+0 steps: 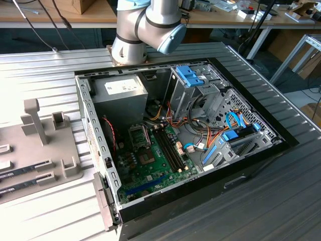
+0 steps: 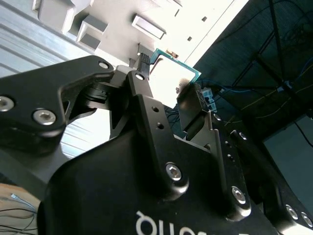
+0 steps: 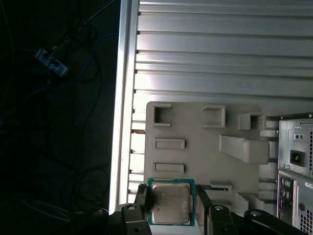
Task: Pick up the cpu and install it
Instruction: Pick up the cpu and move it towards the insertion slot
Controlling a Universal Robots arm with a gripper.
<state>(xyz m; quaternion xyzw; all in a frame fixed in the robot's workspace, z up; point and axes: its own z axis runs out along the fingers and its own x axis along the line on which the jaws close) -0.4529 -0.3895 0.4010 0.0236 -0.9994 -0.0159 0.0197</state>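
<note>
The cpu is a small flat square chip with a green rim and a dull silver lid. It hangs above the grey holder tray, and my gripper is shut on it, one black finger on each of two opposite edges. In the second wrist view the cpu sits between the fingertips of the gripper, its lid glaring white. The open computer case lies on the table with the green motherboard and its socket exposed. The arm's joints stand behind the case.
A grey power-supply box fills the case's back corner, with drive cages and loose cables beside it. The holder tray with upright posts and long dark sticks lies at the exterior view's left. The ribbed metal table ends at an edge.
</note>
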